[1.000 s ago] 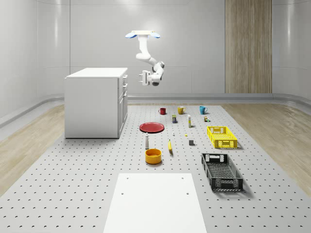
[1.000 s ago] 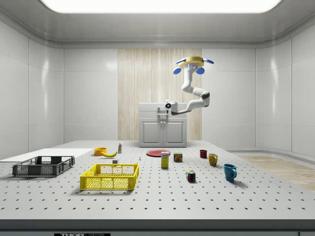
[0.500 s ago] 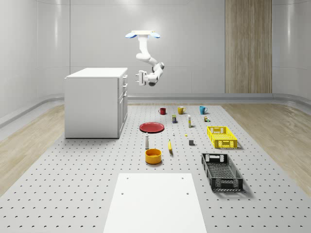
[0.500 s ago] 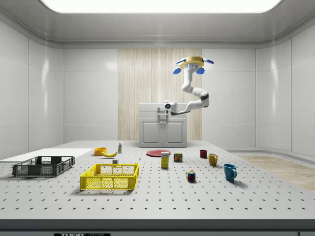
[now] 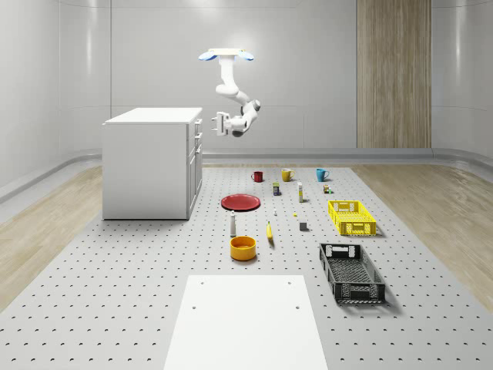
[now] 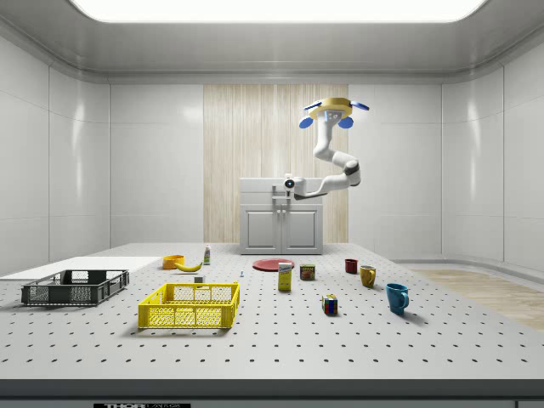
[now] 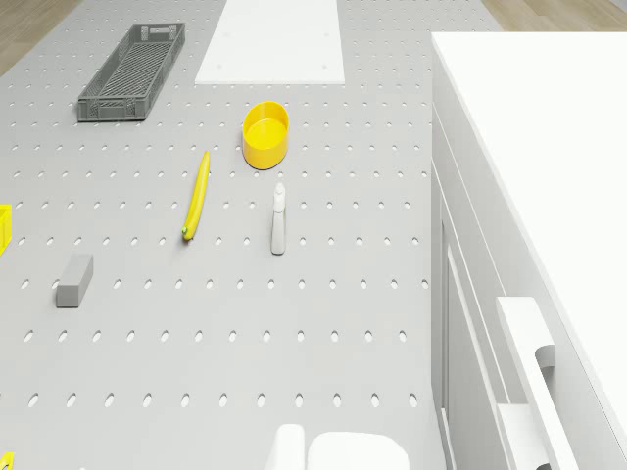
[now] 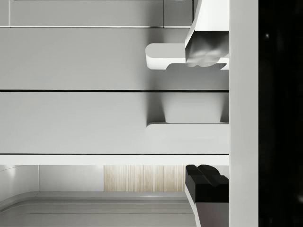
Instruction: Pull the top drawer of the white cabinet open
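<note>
The white cabinet (image 5: 150, 162) stands at the whole-scene view's left, and its top drawer (image 8: 75, 122) sits flush with the drawer beside it. The drone (image 5: 226, 55) hovers high, just off the cabinet's drawer side. Its arm bends down toward the drawer fronts. My gripper (image 5: 216, 123) is at top-drawer height, a short gap from the front. In the wrist view the fingers (image 8: 206, 47) are open, one on each side of the top drawer's handle (image 8: 187, 128), without touching it. The side view has the gripper (image 6: 279, 194) before the cabinet (image 6: 281, 223).
On the pegboard floor in front of the cabinet lie a red plate (image 5: 241, 202), a yellow bowl (image 5: 243, 247), a bottle (image 7: 278, 220) and a banana (image 7: 199, 194). Mugs, a yellow crate (image 5: 352, 217), a black crate (image 5: 351, 272) and a white board (image 5: 245, 320) sit farther off.
The gripper has moved toward the cabinet's drawer fronts, to the whole-scene view's left. The drone has stayed in place and the drawer has not moved.
</note>
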You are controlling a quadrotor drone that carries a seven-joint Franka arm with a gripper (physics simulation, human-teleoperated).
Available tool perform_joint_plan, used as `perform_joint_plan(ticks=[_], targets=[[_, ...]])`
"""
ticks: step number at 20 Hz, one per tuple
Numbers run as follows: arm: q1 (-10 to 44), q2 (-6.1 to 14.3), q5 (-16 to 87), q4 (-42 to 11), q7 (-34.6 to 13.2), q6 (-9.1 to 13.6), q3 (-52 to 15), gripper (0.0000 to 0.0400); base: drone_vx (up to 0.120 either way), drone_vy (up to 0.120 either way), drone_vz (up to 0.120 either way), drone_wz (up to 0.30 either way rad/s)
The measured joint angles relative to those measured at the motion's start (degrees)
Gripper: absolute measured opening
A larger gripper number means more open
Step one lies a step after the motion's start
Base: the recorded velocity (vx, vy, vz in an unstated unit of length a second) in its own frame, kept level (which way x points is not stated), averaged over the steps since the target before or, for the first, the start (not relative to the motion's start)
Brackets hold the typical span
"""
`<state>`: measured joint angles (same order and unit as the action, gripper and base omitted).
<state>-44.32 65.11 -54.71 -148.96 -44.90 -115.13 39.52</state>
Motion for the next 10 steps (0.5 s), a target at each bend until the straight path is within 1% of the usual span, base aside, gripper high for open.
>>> perform_joint_plan(ticks=[6, 10], targets=[[-0.7, -0.9, -2.2, -0.8, 1.2, -1.9, -1.6, 0.0305, 0.000, 0.000, 0.000, 0.000], [-0.7, -1.2, -3.0, -1.8, 2.5, -2.4, -1.8, 0.0305, 0.000, 0.000, 0.000, 0.000]])
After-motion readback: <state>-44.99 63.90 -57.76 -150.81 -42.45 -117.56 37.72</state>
